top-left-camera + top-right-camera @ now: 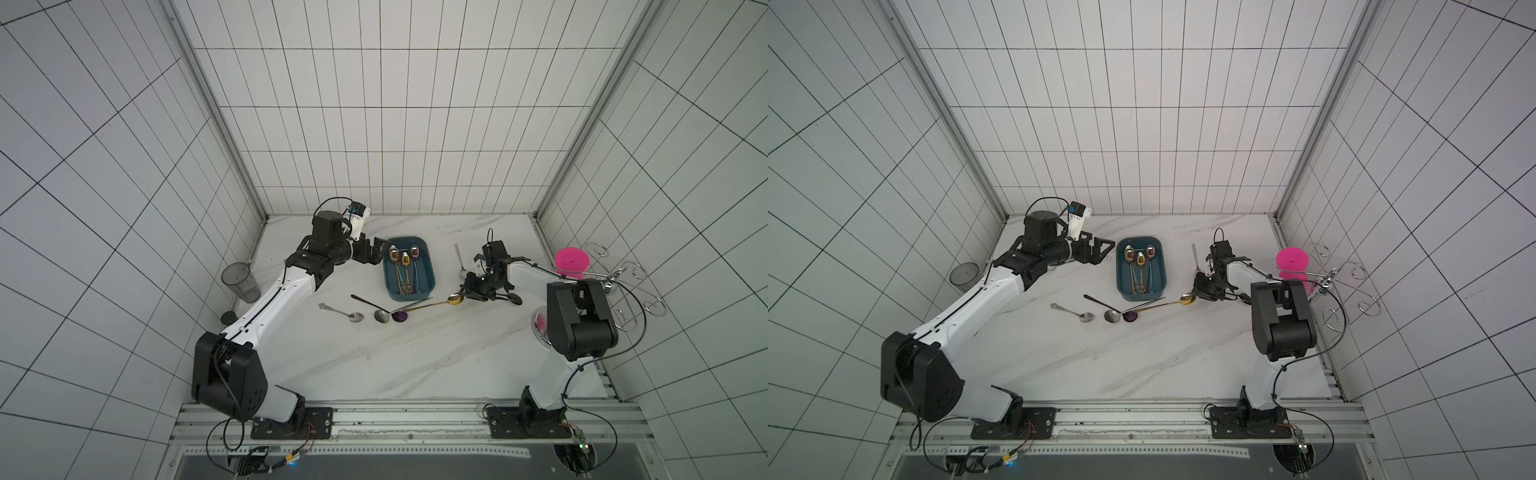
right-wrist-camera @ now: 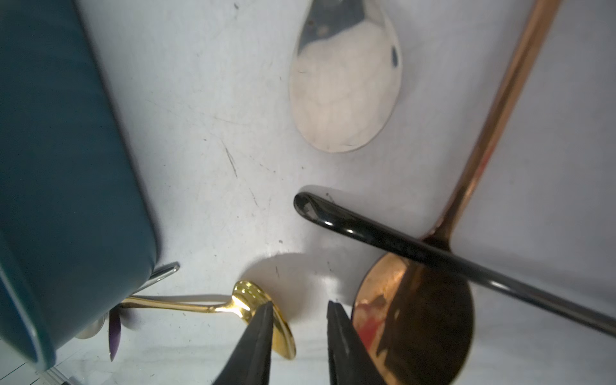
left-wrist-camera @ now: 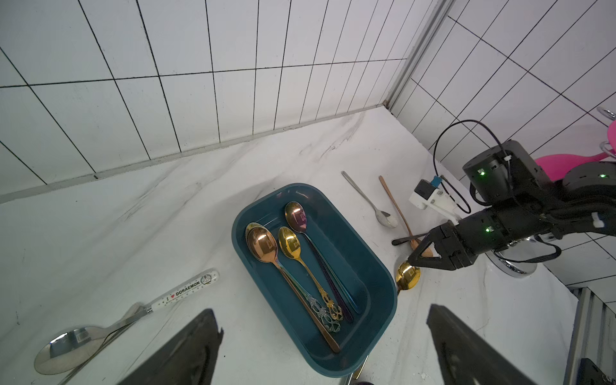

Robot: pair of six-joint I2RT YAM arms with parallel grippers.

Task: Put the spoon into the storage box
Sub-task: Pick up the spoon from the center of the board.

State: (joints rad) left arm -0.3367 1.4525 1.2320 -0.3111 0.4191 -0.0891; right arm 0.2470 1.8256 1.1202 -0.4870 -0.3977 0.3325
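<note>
While lying out on the worktop, not in the storage box: gold spoon, bowl just beside the right tool.
Parted narrowly and gripping nothing, with one tip over the bowl's rim, perhaps touching, hard to tell up close. Hemmed on the other side by a copper spoon and a black handle. Spread wide and empty, left tool hovering just off the box's left rim. Several spoons inside, lengthwise. Plenty of bare worktop nearer the arm bases.
</note>
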